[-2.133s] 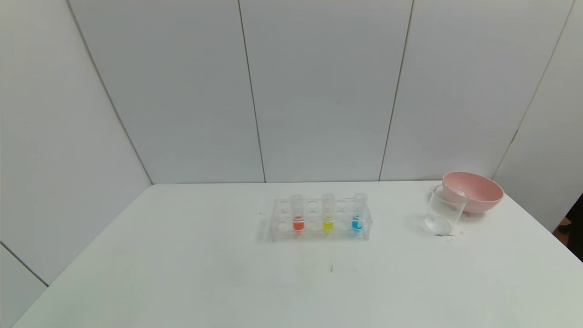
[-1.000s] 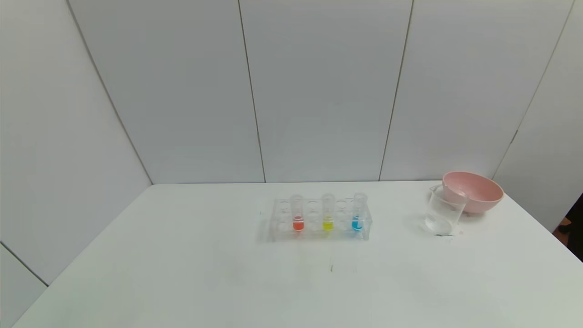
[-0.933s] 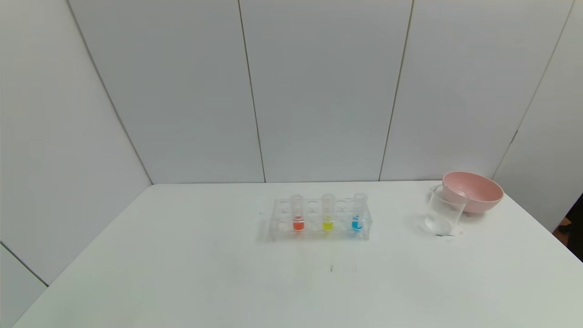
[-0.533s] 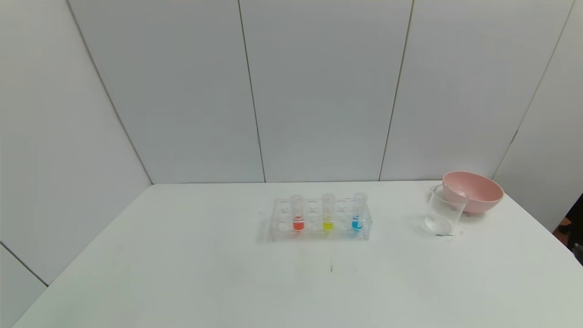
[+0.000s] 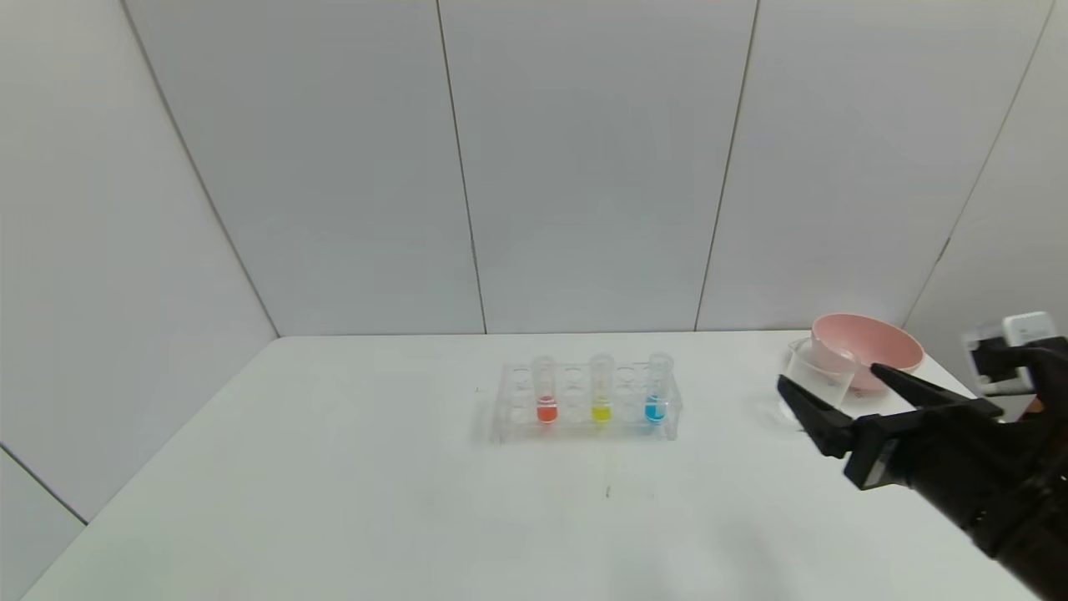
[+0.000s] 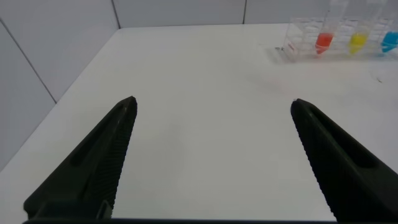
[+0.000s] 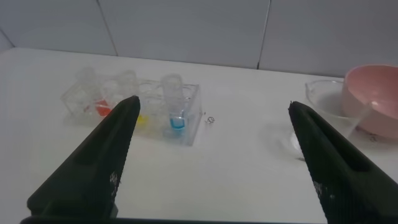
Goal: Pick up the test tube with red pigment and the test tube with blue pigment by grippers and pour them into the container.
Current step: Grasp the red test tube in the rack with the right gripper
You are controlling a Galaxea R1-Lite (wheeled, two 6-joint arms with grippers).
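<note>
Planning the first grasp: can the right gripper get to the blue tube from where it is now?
Probably yes. The right gripper is open, up by the beaker, and only bare table lies between it and the blue tube. That tube stands at the rack's near end, the yellow tube beyond it.

Container (image 5: 813, 380) base behind right end effector (image 5: 826, 386), seemingly

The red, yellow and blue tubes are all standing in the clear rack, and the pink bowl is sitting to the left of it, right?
Almost. The red tube, yellow tube and blue tube do stand in the clear rack, but the head view shows the pink bowl to the right of it, not the left.
</note>
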